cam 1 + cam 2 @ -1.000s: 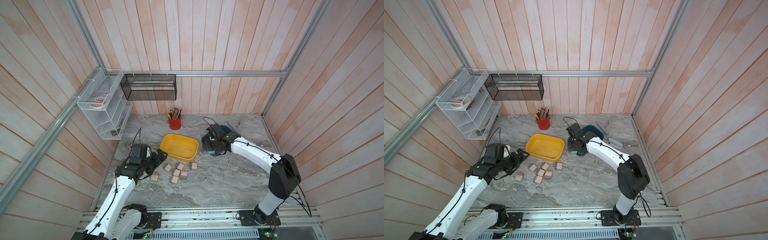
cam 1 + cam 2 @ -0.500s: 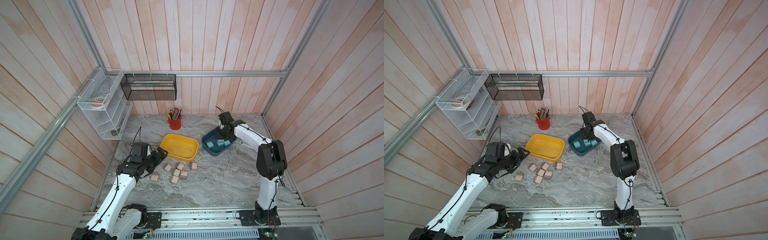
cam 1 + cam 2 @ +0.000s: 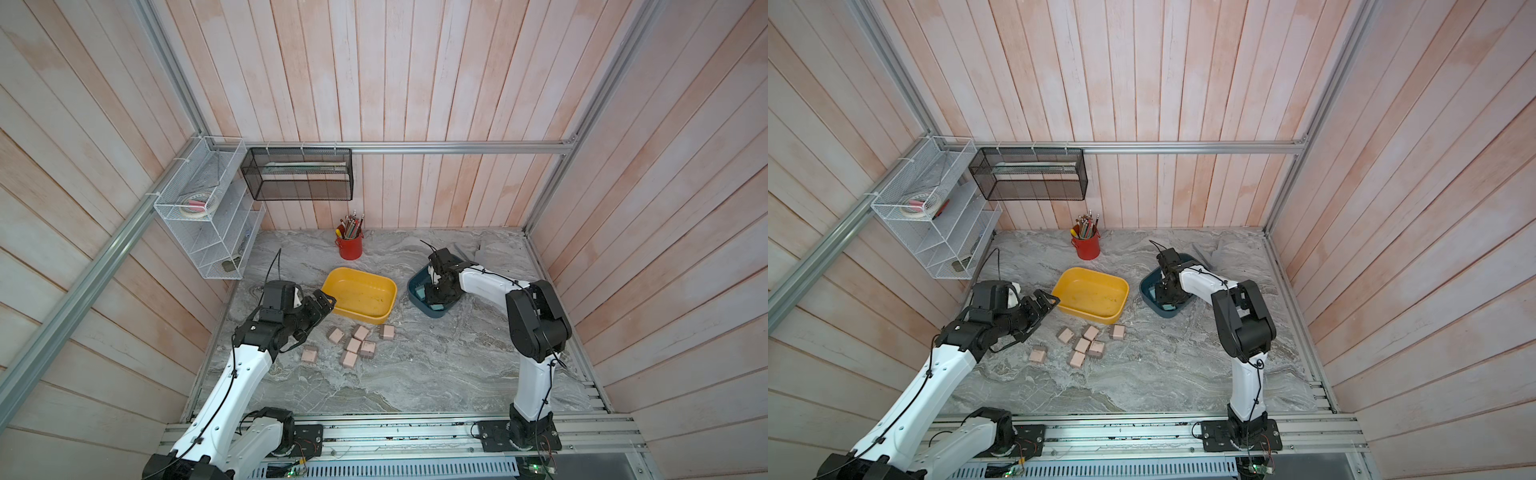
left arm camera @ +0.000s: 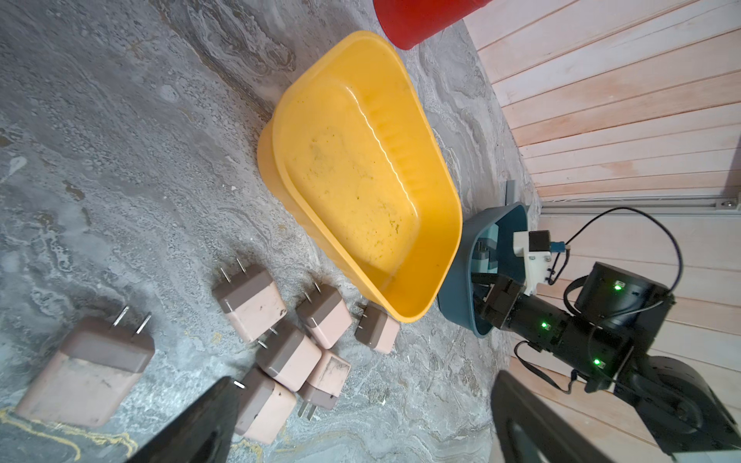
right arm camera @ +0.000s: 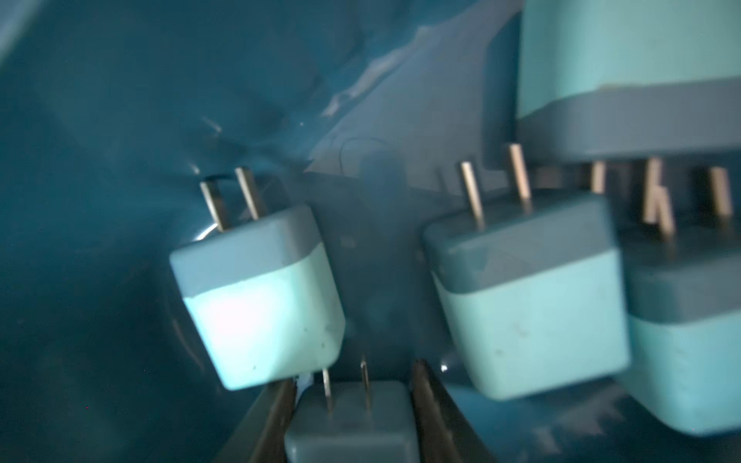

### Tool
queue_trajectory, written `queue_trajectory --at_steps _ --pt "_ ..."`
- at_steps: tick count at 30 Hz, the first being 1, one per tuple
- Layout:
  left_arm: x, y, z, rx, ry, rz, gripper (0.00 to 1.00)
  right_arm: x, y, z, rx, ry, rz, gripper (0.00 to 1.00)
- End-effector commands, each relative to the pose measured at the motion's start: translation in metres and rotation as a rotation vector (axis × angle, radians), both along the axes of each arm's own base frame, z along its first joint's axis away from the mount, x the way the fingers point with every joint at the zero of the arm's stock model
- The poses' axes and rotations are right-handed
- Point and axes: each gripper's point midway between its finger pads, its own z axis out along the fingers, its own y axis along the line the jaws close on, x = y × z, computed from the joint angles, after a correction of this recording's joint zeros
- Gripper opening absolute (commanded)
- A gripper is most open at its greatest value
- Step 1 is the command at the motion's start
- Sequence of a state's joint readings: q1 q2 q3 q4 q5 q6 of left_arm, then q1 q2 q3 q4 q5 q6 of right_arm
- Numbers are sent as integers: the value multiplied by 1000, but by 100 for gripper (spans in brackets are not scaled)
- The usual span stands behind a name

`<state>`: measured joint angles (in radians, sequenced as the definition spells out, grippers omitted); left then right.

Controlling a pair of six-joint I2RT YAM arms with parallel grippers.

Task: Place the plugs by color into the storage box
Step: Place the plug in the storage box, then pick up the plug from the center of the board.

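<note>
From where I stand the right gripper [image 3: 440, 291] reaches down inside the dark blue tray [image 3: 434, 313], towards the back right of the marble table [image 3: 415, 374]; its wrist view shows the fingers [image 5: 429, 405] clamped on a teal plug [image 5: 353, 433], one on either flank, prongs pointing away from the camera; whether that plug touches the tray floor I cannot tell. More teal plugs [image 5: 260, 300] lie on the tray floor close ahead of it: one to one side, two pressed side by side on the other, a further one beyond them; that picture is a little blurred.

The left gripper [image 3: 322, 307] hangs above the table just beside the near left corner of the yellow tray [image 3: 361, 295], fingers [image 4: 521, 405] spread wide with nothing between them; the yellow tray holds no plugs, and it stands just beside the blue one.

Seven pink plugs [image 3: 355, 345] lie on the table just in front of the yellow tray; six are bunched, some touching, and one [image 3: 309, 355] sits apart, nearest the left arm.

At the back a red cup [image 3: 349, 249] holds pencils; a white wire shelf [image 3: 208, 237] and a black mesh basket [image 3: 299, 174] hang on the walls.
</note>
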<state>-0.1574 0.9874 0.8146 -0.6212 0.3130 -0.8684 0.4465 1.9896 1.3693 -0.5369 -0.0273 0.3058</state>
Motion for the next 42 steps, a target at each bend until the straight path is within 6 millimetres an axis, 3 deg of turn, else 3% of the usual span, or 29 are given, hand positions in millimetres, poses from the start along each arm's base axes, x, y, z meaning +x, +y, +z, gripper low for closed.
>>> queue_trajectory --at_steps 1,6,9,15,17,20,24,27,29,34,37,42 --pt "1 4 7 35 -15 -4 100 3 -1 -2 -1 -24 -13 37" --pt "-7 8 -7 91 58 -36 100 -3 -5 -14 -11 -10 -11 42" --pt "-6 7 -6 119 87 -71 100 -7 -5 -9 -15 5 -6 51" --pt "-2 7 2 134 63 -78 100 -1 -11 41 -46 -38 -28 80" --pt "-4 7 0 126 69 -78 100 -1 -11 62 -65 -53 -31 83" --pt "-4 7 0 121 91 -61 100 -7 5 99 -66 -113 -1 86" --pt "0 8 11 123 112 -47 100 -38 57 123 -14 -137 111 86" --pt "5 7 19 128 97 -64 100 -78 110 113 62 -113 274 86" --pt "7 4 22 136 91 -94 100 -99 133 98 91 -91 351 85" --pt "4 7 25 181 87 -135 100 -124 145 65 169 -72 405 84" --pt "-3 6 22 165 94 -132 100 -127 145 53 199 -99 412 84" --pt "-21 -2 -1 74 144 -114 100 -122 146 32 184 -123 429 84"
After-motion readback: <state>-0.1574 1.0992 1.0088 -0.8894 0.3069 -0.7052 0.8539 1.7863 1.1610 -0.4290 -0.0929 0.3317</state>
